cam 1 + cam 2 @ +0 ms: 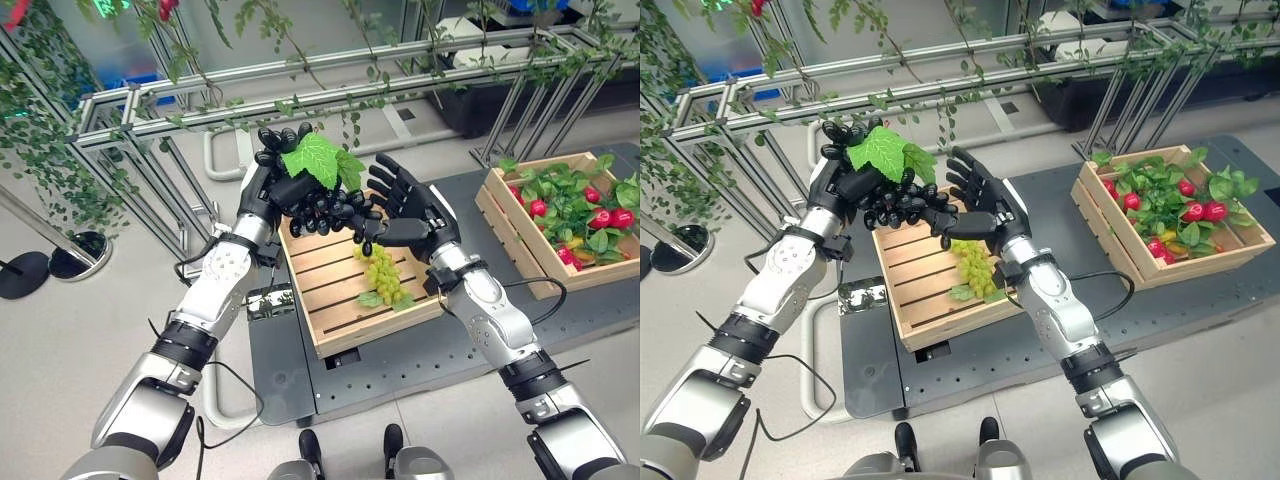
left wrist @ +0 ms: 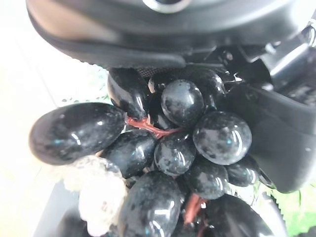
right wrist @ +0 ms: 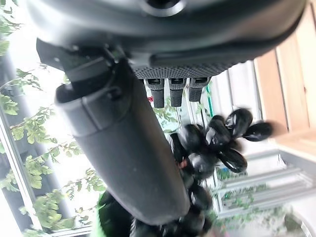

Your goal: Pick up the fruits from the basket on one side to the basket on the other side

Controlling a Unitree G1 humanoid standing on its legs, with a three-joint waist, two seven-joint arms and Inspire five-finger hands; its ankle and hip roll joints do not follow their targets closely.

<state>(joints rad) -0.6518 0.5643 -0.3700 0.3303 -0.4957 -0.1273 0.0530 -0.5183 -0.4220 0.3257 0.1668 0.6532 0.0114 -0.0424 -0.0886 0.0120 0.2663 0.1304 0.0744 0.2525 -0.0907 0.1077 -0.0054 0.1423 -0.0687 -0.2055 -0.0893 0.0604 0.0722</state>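
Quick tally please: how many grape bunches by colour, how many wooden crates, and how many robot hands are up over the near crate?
Black grape bunch, held in the left robot hand: 1
Green grape bunch, lying in the near crate: 1
Wooden crates, near and far: 2
Robot hands, left and right: 2
Total: 6

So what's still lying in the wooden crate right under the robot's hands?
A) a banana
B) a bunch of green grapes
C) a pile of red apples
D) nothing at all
B: a bunch of green grapes with a leaf lies on the slats of the near crate, while the left hand holds the dark grapes above it and the right hand is open beside them.
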